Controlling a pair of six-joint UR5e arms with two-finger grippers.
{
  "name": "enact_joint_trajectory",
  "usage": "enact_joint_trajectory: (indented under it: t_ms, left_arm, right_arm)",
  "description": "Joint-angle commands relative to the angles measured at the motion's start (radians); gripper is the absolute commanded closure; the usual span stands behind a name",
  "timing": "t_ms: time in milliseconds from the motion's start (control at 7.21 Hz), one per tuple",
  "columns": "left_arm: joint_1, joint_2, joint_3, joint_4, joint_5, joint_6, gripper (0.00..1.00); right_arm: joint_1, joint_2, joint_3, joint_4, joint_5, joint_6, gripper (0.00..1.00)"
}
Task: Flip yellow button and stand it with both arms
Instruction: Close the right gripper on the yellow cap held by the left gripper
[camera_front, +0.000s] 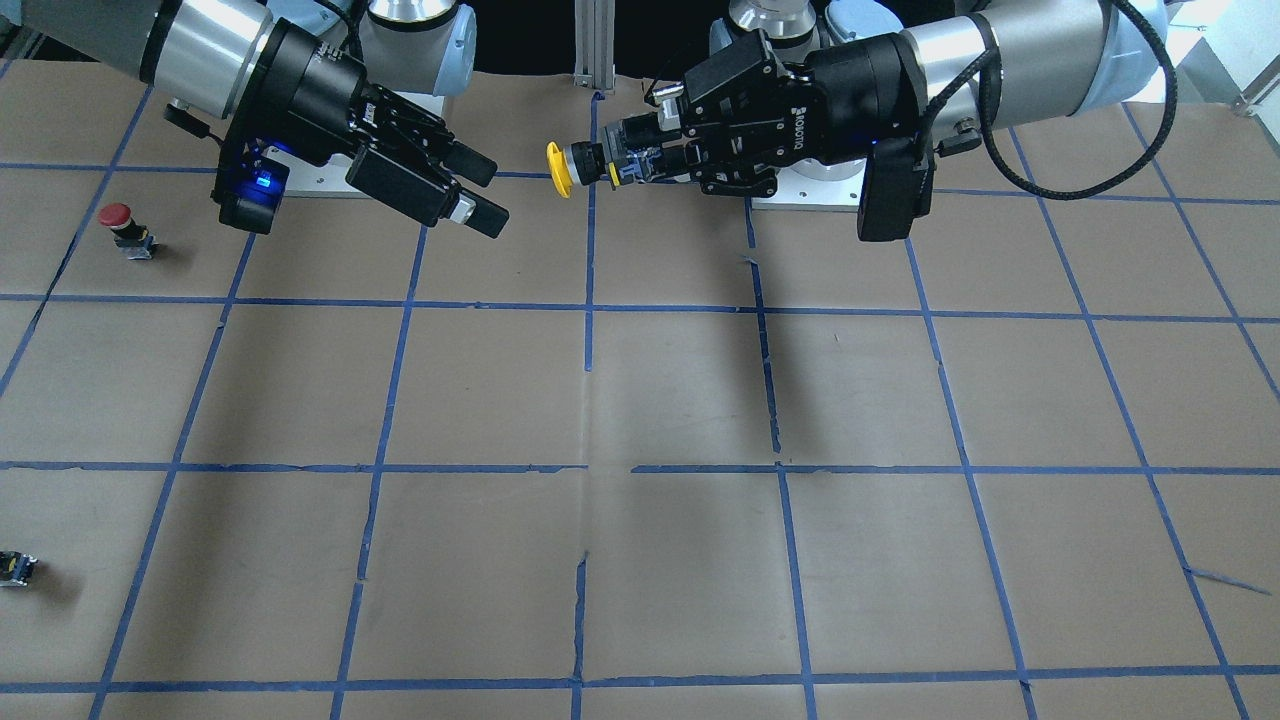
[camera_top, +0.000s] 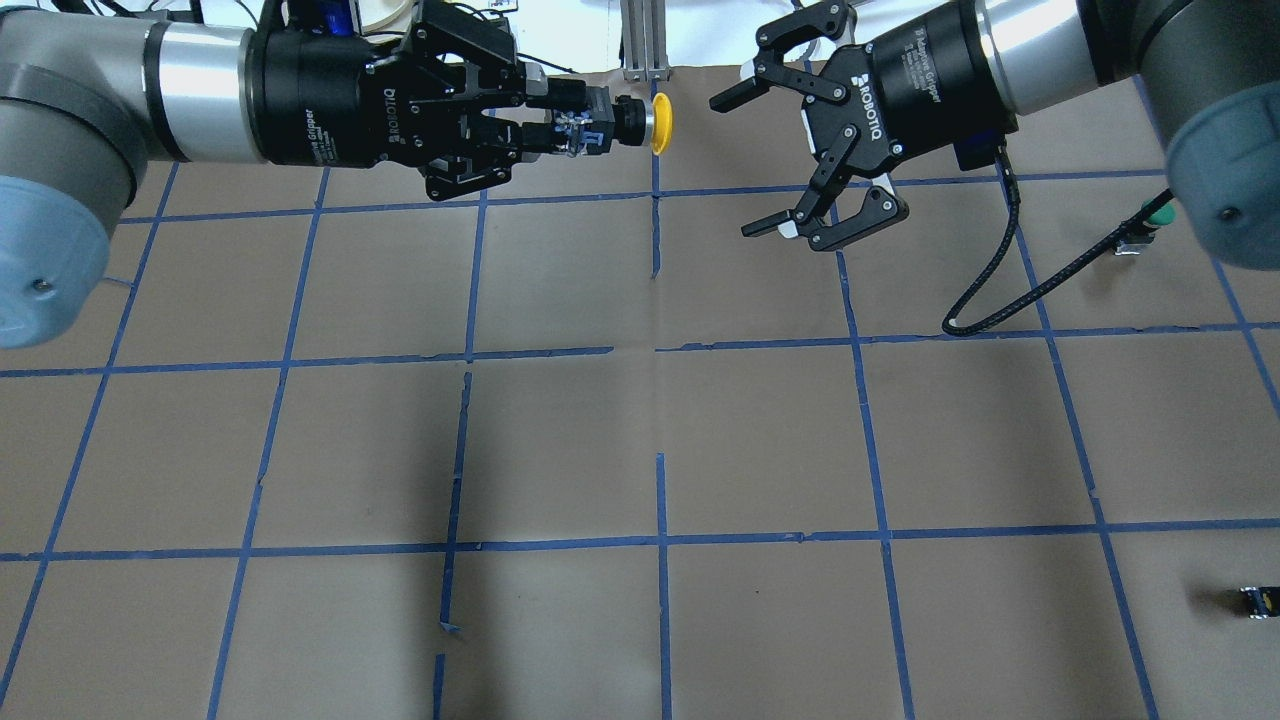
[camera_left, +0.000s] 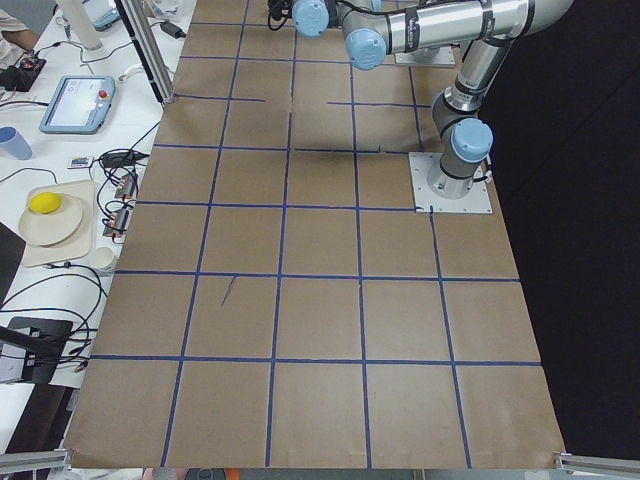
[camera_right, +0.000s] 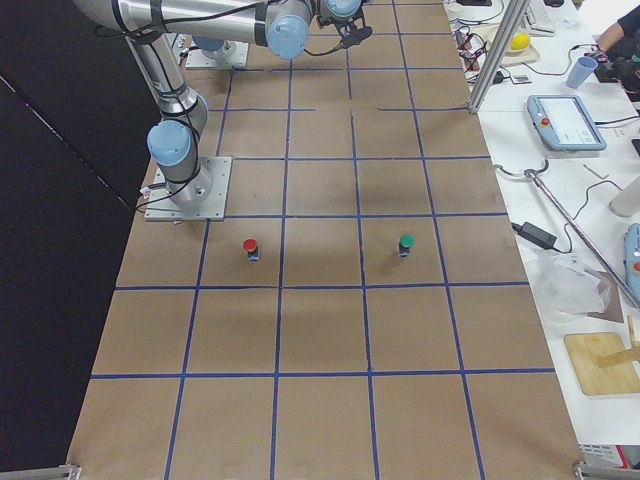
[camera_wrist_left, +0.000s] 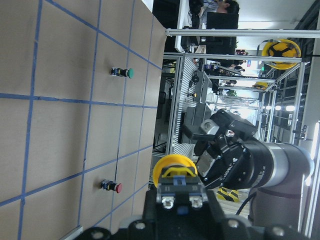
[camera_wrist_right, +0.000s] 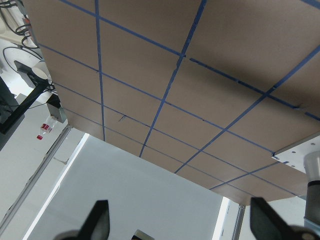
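My left gripper (camera_top: 548, 126) is shut on the black-and-grey body of the yellow button (camera_top: 660, 123). It holds the button level, high above the table at the robot's side, with the yellow cap pointing at my right gripper (camera_top: 745, 165). The right gripper is open and empty, a short gap from the cap. In the front-facing view the yellow button (camera_front: 559, 169) sticks out of the left gripper (camera_front: 650, 140) toward the open right gripper (camera_front: 487, 192). The left wrist view shows the yellow cap (camera_wrist_left: 175, 165) with the right gripper behind it.
A red-capped button (camera_front: 118, 220) stands on the brown table on the robot's right side, also in the exterior right view (camera_right: 250, 246). A green-capped button (camera_top: 1150, 218) stands there too. In the front-facing view only its small black base shows (camera_top: 1255, 600), at the picture's edge.
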Motion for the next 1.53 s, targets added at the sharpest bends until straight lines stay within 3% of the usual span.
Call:
enact_joint_trajectory:
  t_ms: [0, 416, 971, 1248, 1387]
  left_arm:
    - [-0.001, 0.0, -0.002, 0.002, -0.042, 0.001, 1.0]
    - [-0.001, 0.002, -0.008, 0.003, -0.043, -0.002, 1.0]
    - [-0.001, 0.005, -0.024, 0.041, -0.043, -0.002, 1.0]
    - [-0.001, 0.008, -0.033, 0.052, -0.043, -0.008, 1.0]
    - [-0.002, 0.005, -0.037, 0.052, -0.043, -0.008, 1.0]
  right_arm:
    - [0.003, -0.001, -0.007, -0.008, 0.091, 0.008, 0.0]
    - [0.004, -0.002, -0.008, -0.033, 0.196, 0.034, 0.0]
    - [0.038, 0.008, -0.007, -0.048, 0.208, 0.054, 0.01]
    - [0.038, 0.009, -0.007, -0.048, 0.211, 0.059, 0.12]
    - [0.038, 0.009, -0.007, -0.05, 0.211, 0.077, 0.27]
